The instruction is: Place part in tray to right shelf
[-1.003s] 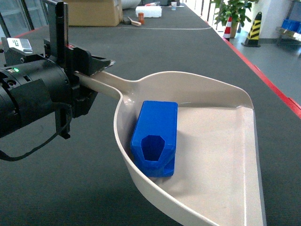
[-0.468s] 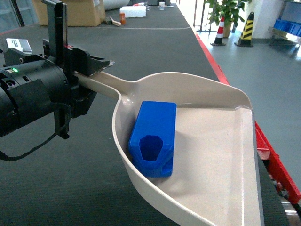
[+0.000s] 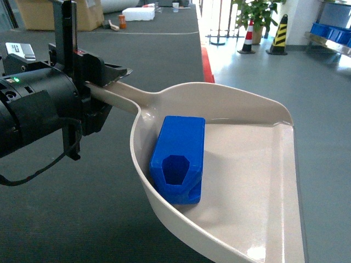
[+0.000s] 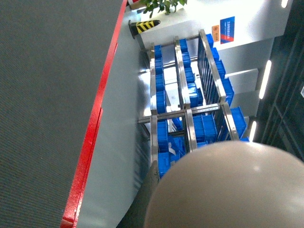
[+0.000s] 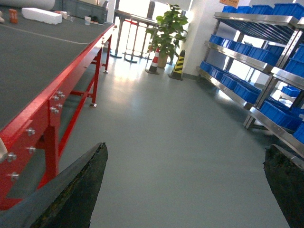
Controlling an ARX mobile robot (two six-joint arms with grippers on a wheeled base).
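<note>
Left gripper jaws clamped on the tray handle at 10 o'clock in head view; tray held level in the air, open front edge toward 4 o'clock. Part lies in the tray's rear-left corner, touching the curved rim, hexagonal hollow facing the camera. Dark worktop with red edge sits behind the tray at 11 o'clock; grey floor to the right. Right gripper: jaws wide, nothing between them, only floor below in its wrist view. Right shelf with blue crates stands at 2 o'clock in that view, well apart from the tray. Left wrist view shows the tray's underside filling the bottom right.
</note>
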